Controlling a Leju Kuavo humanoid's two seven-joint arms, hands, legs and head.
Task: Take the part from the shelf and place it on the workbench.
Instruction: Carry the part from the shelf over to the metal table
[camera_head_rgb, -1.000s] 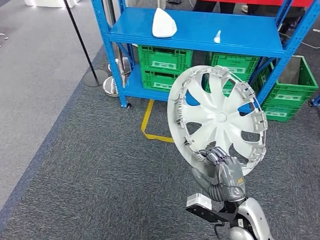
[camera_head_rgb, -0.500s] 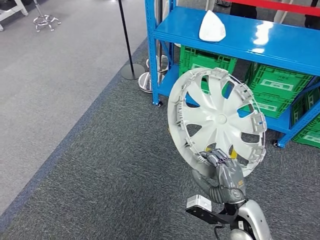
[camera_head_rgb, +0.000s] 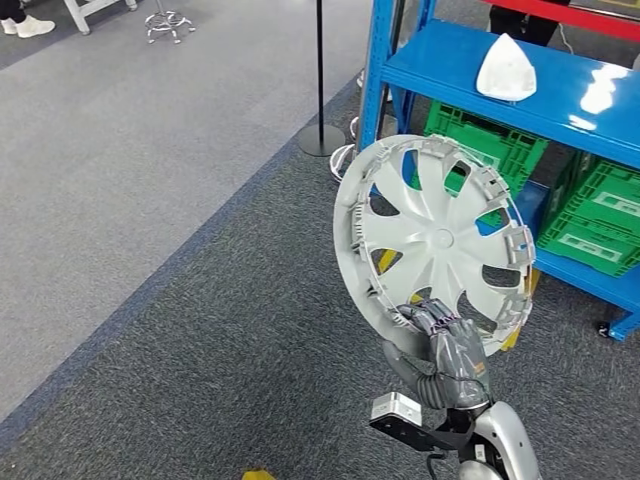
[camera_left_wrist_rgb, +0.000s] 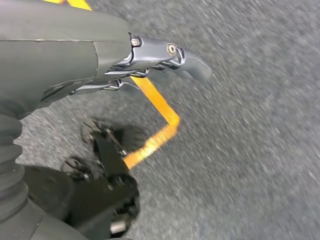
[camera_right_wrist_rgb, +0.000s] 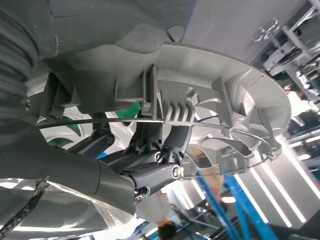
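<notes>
One hubcap (camera_head_rgb: 434, 240), centre-right of the frame, gripped at its lower rim by the right hand (camera_head_rgb: 445, 355); left hand (camera_left_wrist_rgb: 113, 65) empty, fingers straight.

- Right hand (camera_head_rgb: 445, 350): dark grey fingers, lower centre-right of the head view.
- Grey ribbed cover at its wrist (camera_head_rgb: 438, 385).
- Silver forearm (camera_head_rgb: 506, 445); black bracket with a small white-grey box (camera_head_rgb: 398, 409).
- Left hand (camera_left_wrist_rgb: 94, 60): grey shell, darker fingers with round screws (camera_left_wrist_rgb: 172, 48).
</notes>
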